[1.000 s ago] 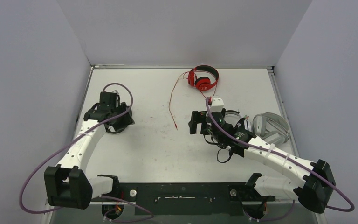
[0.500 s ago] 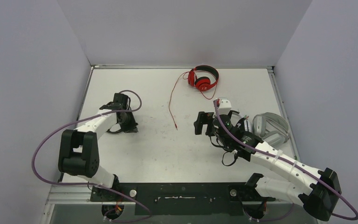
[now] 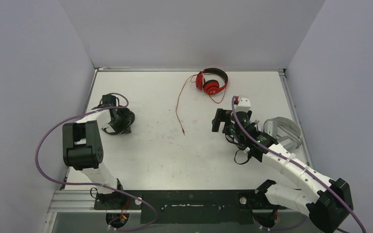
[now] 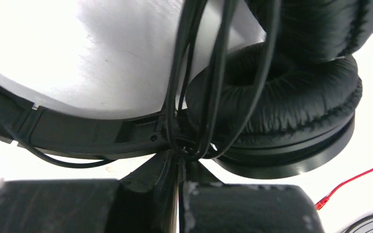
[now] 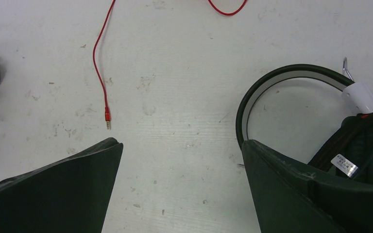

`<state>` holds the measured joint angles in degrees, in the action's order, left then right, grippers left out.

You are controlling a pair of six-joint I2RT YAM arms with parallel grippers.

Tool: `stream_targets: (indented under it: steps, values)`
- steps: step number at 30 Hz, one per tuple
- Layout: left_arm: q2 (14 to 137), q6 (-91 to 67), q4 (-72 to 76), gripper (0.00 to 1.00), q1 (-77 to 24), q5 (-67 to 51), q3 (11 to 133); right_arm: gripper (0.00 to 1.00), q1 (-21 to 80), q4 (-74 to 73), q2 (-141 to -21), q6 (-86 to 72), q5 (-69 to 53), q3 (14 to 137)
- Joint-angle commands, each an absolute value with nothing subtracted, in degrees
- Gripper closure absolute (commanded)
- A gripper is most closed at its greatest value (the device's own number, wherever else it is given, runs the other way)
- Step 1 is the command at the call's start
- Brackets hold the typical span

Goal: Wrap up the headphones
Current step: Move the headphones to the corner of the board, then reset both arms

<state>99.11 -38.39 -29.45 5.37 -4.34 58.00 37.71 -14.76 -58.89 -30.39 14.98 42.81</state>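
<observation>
- Left pincer (image 4: pixel 178 167) is pressed together, pinching strands of the black cable (image 4: pixel 212 73) just below the ear cup
- Black headphones (image 3: pixel 120 120) lie on the surface (image 3: pixel 150 160) toward its left side, right at the left pincer
- The black cable crosses headband and ear cushion in several loops
- Right pincer (image 5: pixel 182 187) is spread wide with nothing between its fingers, and hangs over bare surface right of centre
- White-and-black headphones (image 5: pixel 272 77) lie just beside the right pincer's right-hand finger, headband arc flat on the surface, dark cable bundled by the ear cup
- Grey headphones (image 3: pixel 282 130) sit near the right edge, beside the right arm
- Red headphones (image 3: pixel 212 81) sit at the far edge, about centre
- Red cable (image 3: pixel 179 104) is unwrapped and trails toward the near side
- Its jack (image 5: pixel 108 121) lies free on the surface, apart from both pincers
</observation>
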Motion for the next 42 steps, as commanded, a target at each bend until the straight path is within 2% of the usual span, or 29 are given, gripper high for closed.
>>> stream_targets:
  steps: [1, 5, 7, 11, 13, 14, 20, 24, 29, 34, 38, 42]
  values:
    - [97.49, -36.32, -27.58, 1.0, 3.01, -6.04, 59.0, 0.0, 35.55, -11.7, -58.62, -28.56, 12.75, 42.34]
    - [91.35, -33.85, -26.87, 0.98, -4.7, -3.95, 56.18, 0.0, 34.54, -11.15, -57.44, -26.67, 13.25, 40.92]
    - [85.79, -34.52, -25.48, 0.88, -9.25, -0.62, 53.48, 0.0, 34.58, -9.51, -55.47, -25.18, 14.79, 39.09]
    - [73.64, -35.36, -15.45, 0.5, -17.66, 6.14, 43.9, 0.0, 34.72, -1.08, -50.11, -23.04, 20.1, 32.03]
    - [68.62, -34.64, -11.01, 0.06, -21.07, 8.82, 39.63, 0.0, 34.72, 4.5, -48.23, -21.17, 20.93, 28.4]
    - [66.31, -33.96, -8.62, 0.03, -22.67, 9.21, 37.76, 0.0, 34.72, 6.23, -47.41, -20.29, 20.06, 27.0]
    - [54.21, -28.94, 14.42, 0.03, -24.78, 4.02, 21.36, 0.02, 34.54, 1.94, -49.34, -21.69, 6.22, 28.53]
    - [48.13, -24.09, 20.26, 0.03, -25.0, 9.96, 15.8, 0.03, 34.55, 5.66, -52.04, -23.1, 12.07, 24.96]
    - [44.53, -16.14, 20.99, 0.03, -25.05, 23.57, 14.45, 0.01, 34.39, 22.14, -50.68, -10.96, 17.09, 17.78]
    - [46.23, -6.77, 30.38, 0.03, -23.86, 30.17, 10.69, 0.01, 30.4, 35.87, -56.25, -2.28, 25.96, 14.6]
    - [51.53, -5.44, 37.63, 0.03, -16.68, 27.95, 8.72, 0.01, 19.28, 38.69, -60.67, -4.05, 19.05, 15.01]
    - [60.45, -8.22, 49.28, 0.03, -7.7, 20.85, 5.83, 0.0, 13.58, 47.97, -65.49, -0.92, 14.91, 12.1]
